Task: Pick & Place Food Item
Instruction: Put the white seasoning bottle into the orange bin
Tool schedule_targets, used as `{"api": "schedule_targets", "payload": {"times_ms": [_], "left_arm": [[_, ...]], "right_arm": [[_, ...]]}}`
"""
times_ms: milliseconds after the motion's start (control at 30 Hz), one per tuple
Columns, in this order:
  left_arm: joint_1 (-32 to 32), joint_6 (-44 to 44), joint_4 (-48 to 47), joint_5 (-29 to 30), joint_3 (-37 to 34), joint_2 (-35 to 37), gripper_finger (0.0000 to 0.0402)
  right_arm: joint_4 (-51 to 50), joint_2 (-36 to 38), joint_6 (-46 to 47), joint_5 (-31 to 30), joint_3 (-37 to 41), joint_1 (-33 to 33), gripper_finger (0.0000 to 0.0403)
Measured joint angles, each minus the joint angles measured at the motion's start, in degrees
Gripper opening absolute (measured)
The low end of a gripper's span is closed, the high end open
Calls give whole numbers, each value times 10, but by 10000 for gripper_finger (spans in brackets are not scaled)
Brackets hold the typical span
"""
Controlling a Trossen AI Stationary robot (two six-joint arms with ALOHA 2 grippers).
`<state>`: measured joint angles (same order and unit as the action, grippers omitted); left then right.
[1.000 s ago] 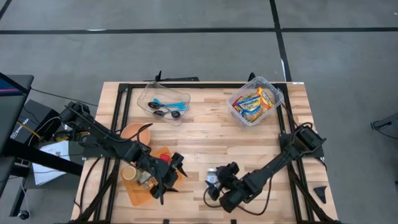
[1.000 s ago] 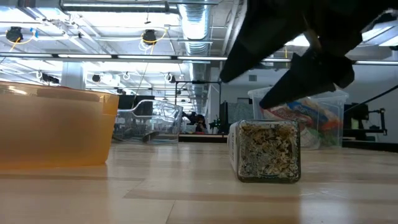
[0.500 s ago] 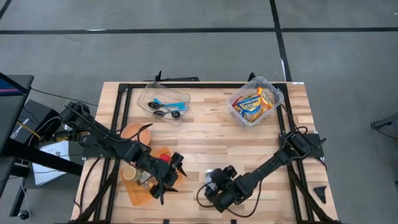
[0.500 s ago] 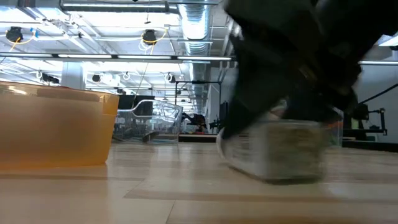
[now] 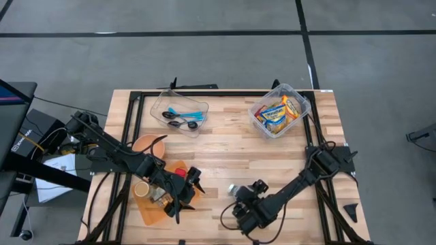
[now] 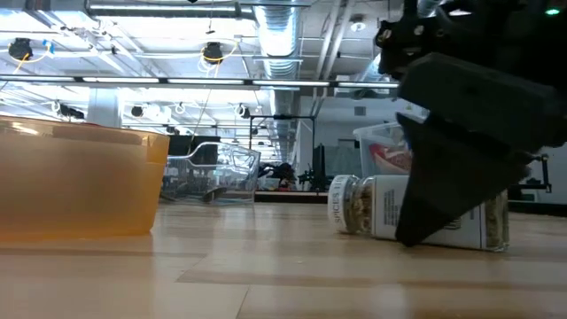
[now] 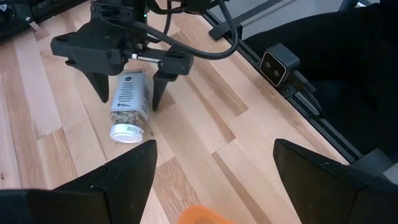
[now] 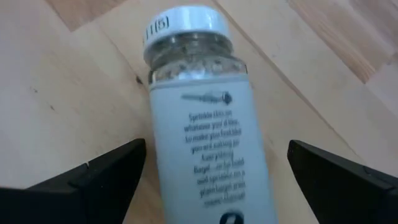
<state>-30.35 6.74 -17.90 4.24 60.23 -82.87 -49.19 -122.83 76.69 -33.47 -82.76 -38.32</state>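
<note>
Now the spice jar (image 7: pixel 129 106) is lying on its side on the wooden counter (image 5: pixel 225 153), its white cap pointing away from the right end effector (image 7: pixel 127 98), whose fingers are spread wide and straddling the jar without closing on it. Meanwhile, the left end effector (image 5: pixel 185 191) is hovering with its fingers parted and nothing between them, over the edge of the orange tray (image 5: pixel 151 213). Farther back, a clear bin of snack packets (image 5: pixel 278 110) and a clear bin of utensils (image 5: pixel 180 113) are sitting well apart from the jar.
</note>
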Motion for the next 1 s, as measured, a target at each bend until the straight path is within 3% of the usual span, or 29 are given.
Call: {"api": "schedule_targets", "payload": {"times_ms": [567,700,967,1000], "left_arm": [[0,0,4,0,0,0,314],[0,0,3,0,0,0,314],[0,0,3,0,0,0,314],[0,0,3,0,0,0,314]], "right_arm": [[-33,-1,18,-14,5,-29,377],[-33,-1,20,-14,5,-26,331],[-39,-2,13,-24,6,-25,191],[-39,-3,13,-27,6,-27,192]]}}
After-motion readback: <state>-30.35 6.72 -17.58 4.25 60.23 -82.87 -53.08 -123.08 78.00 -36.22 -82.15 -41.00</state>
